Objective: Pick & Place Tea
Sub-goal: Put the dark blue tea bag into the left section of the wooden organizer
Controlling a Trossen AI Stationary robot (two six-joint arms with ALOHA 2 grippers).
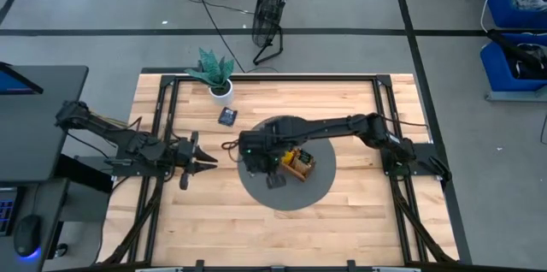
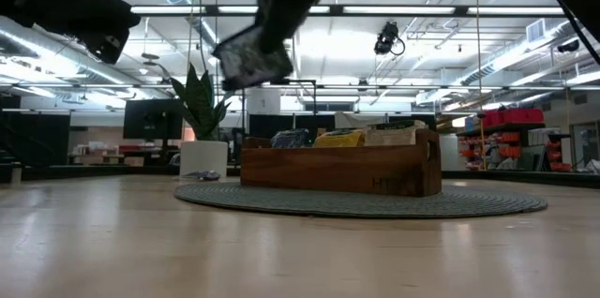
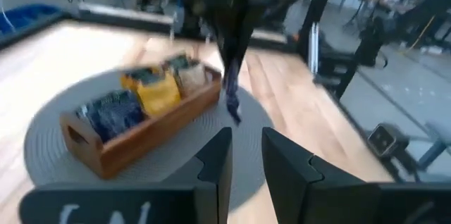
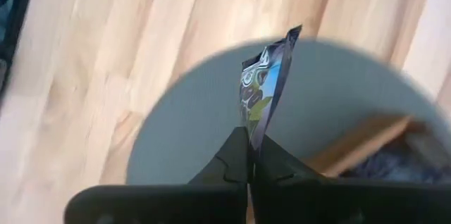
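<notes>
Wooden tabletop (image 1: 342, 212) carrying round grey mat (image 1: 320, 188). Am pinching dark blue sachet (image 4: 262, 90) in right gripper (image 4: 249, 152), hanging above mat beside wooden tray (image 3: 151, 122). Carry step, I judge. Next: line up over blue compartment, lowering, releasing. Left gripper (image 3: 243, 157) waiting near table's edge, fingers narrowly parted, holding nothing.

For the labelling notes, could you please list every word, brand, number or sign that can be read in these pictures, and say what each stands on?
None can be read.
Dark sachet pinched in the right gripper: printed pattern, no legible words.
Sachets in the wooden tray: print too blurred.
Tray front: a faint mark, not legible.
Left gripper body: pale marks at the bottom edge, cut off and blurred.
Dark sachet on the table: too small.
</notes>
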